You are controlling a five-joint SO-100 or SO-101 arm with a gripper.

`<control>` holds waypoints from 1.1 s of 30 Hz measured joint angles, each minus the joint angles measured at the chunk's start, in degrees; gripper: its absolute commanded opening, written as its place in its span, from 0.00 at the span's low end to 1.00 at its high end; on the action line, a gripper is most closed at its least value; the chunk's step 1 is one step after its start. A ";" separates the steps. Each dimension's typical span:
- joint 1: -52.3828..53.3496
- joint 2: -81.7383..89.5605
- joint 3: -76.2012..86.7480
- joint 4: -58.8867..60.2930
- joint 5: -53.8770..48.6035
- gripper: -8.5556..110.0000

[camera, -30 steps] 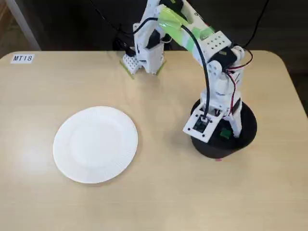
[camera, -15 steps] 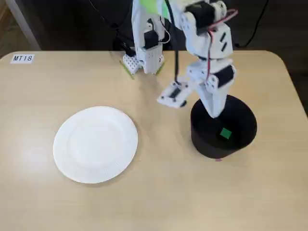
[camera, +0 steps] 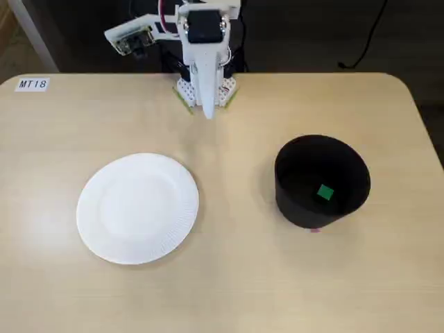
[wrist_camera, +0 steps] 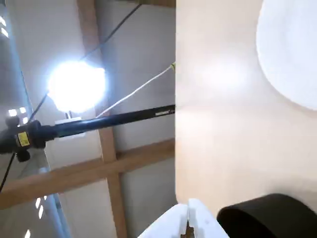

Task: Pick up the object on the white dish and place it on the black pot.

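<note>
While the white arm stands folded at the far edge of the pale wooden bench [camera: 229,277], a small green square block [camera: 325,192] lies inside the round black pot [camera: 322,182].
Left of the pot in the fixed view, well apart, sits the round white paper dish [camera: 137,207], bare. The white two-finger pincer [wrist_camera: 187,217] looks clenched in the wrist view, fingers together, holding nothing.

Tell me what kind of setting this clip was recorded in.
Probably a lab or workshop bench: a plain wooden table carrying an "MT18" label, a dangling cable behind it, and a mounted lamp under exposed ceiling beams in the wrist view.
</note>
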 measured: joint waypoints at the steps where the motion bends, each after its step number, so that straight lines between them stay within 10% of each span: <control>1: 0.44 2.64 2.72 -0.44 0.00 0.07; 33: -2.99 41.84 60.47 -6.77 0.00 0.07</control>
